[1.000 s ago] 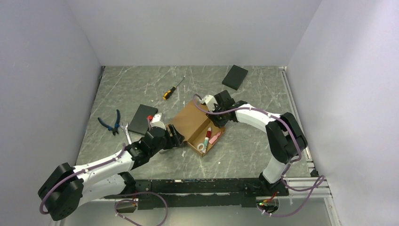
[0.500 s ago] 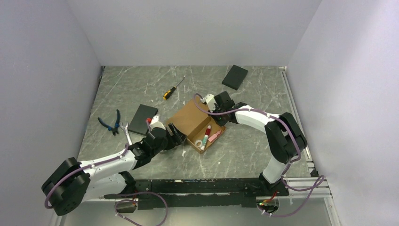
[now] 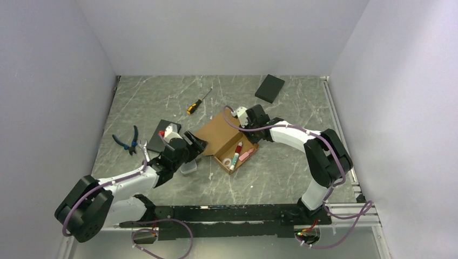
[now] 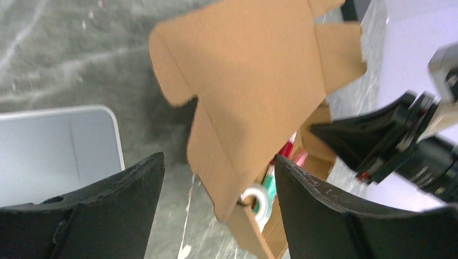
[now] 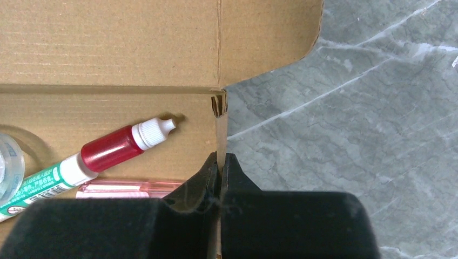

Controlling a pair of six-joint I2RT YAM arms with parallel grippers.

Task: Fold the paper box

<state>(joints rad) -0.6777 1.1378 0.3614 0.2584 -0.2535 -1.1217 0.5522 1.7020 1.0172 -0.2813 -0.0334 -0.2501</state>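
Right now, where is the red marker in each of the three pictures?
Top external: centre, the red marker lies in the paper box tray.
Left wrist: right of centre, peeking from under the raised flap.
Right wrist: lower left, in the tray.
Shared landmark: the tape roll beside it.

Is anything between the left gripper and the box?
Nothing visible. The left gripper is open and faces the box flap directly. The clear plastic tub sits off to one side, out of the path.
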